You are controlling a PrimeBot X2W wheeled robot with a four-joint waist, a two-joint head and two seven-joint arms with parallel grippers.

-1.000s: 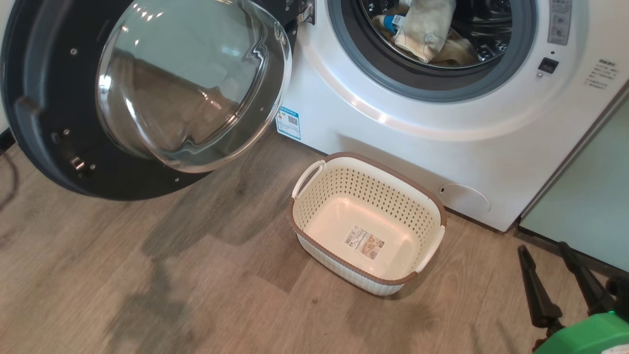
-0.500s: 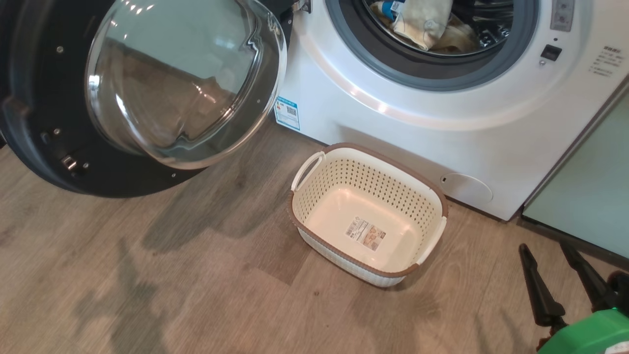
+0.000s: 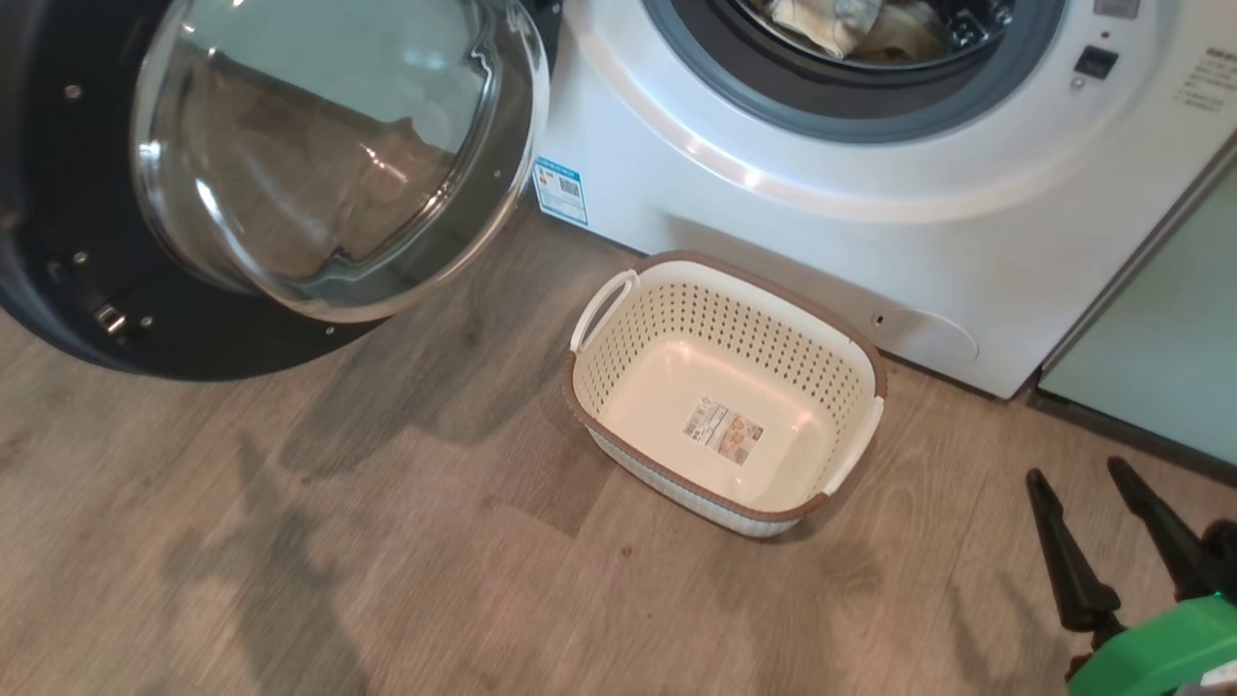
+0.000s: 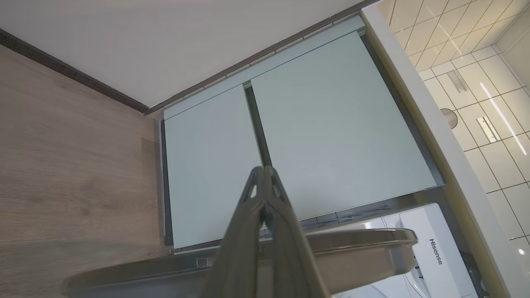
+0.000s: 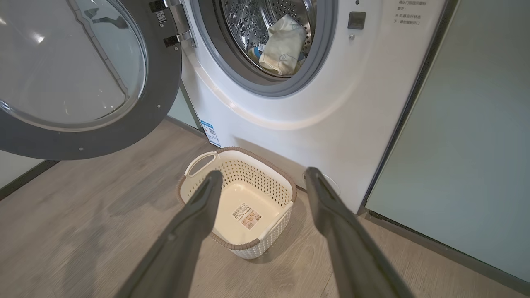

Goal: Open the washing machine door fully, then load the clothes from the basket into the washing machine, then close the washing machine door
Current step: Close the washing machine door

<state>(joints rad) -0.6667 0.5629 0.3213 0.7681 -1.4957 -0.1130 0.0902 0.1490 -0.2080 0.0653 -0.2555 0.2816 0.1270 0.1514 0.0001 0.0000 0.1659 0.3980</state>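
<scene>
The washing machine door [image 3: 329,164] stands swung wide to the left, its glass bowl facing the room. In the drum mouth of the white washing machine [image 3: 773,222] lie the pale yellow clothes [image 3: 850,24], which the right wrist view shows as clothes [image 5: 283,45] against the steel drum. On the floor before the machine sits the basket [image 3: 734,333], holding nothing but its label sticker. My right gripper [image 3: 1075,471] hovers open to the basket's right, empty. My left gripper [image 4: 262,169] is shut on nothing and points at pale green cabinet doors, above the door's grey rim [image 4: 352,240].
Pale green cabinets [image 3: 1160,338] stand right of the machine. More cabinet doors [image 4: 331,124] and a tiled wall [image 4: 476,82] lie beyond the left gripper. Wood floor [image 3: 387,532] spreads left of and in front of the basket.
The head camera has tilted, so machine, door and basket sit higher in the picture. The right gripper stays open at the lower right. Nothing in the scene itself moved.
</scene>
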